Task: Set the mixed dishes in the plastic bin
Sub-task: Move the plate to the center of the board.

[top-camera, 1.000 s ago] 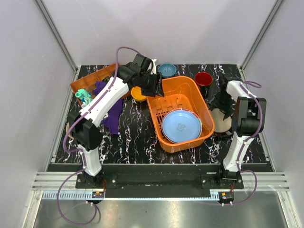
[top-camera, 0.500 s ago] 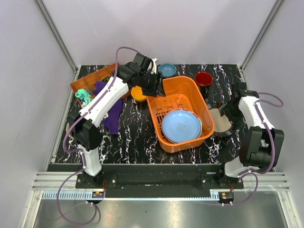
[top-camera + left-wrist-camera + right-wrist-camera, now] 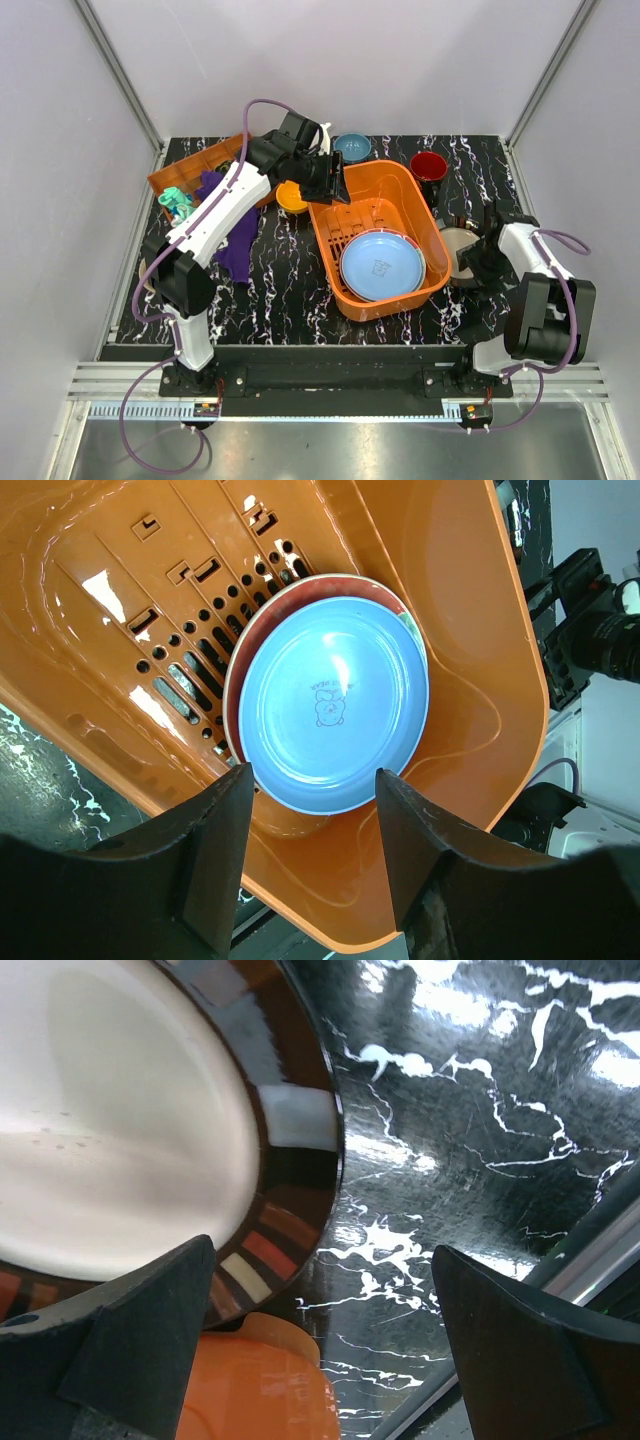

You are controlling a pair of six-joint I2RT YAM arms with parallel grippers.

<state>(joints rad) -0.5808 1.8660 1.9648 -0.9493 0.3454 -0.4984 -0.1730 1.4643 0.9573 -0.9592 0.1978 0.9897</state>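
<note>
The orange plastic bin (image 3: 388, 178) stands mid-table and holds the light blue plate (image 3: 382, 265), which lies on the red-and-green patterned plate (image 3: 394, 604). My left gripper (image 3: 325, 180) hovers open and empty over the bin's far-left corner; its wrist view shows the blue plate (image 3: 330, 705) in the bin (image 3: 470, 680). The dark striped-rim plate (image 3: 458, 250) lies right of the bin. My right gripper (image 3: 480, 262) is open at its right edge; in its wrist view the plate (image 3: 130, 1140) lies beside the bin's corner (image 3: 240, 1380). Orange-yellow bowl (image 3: 291, 196), small blue bowl (image 3: 352, 147) and red mug (image 3: 428, 166) stand behind. The beige bowl is partly visible at the table's left edge, behind my left arm.
A brown-orange compartment tray (image 3: 195, 170) lies at the back left, with a teal toy (image 3: 178, 205) and a purple cloth (image 3: 235, 240) beside it. White walls and metal rails enclose the black marbled table (image 3: 290, 290).
My right arm has swung from above the striped plate out to the right and down, so its gripper now sits low at the plate's right edge. The left arm has not moved.
</note>
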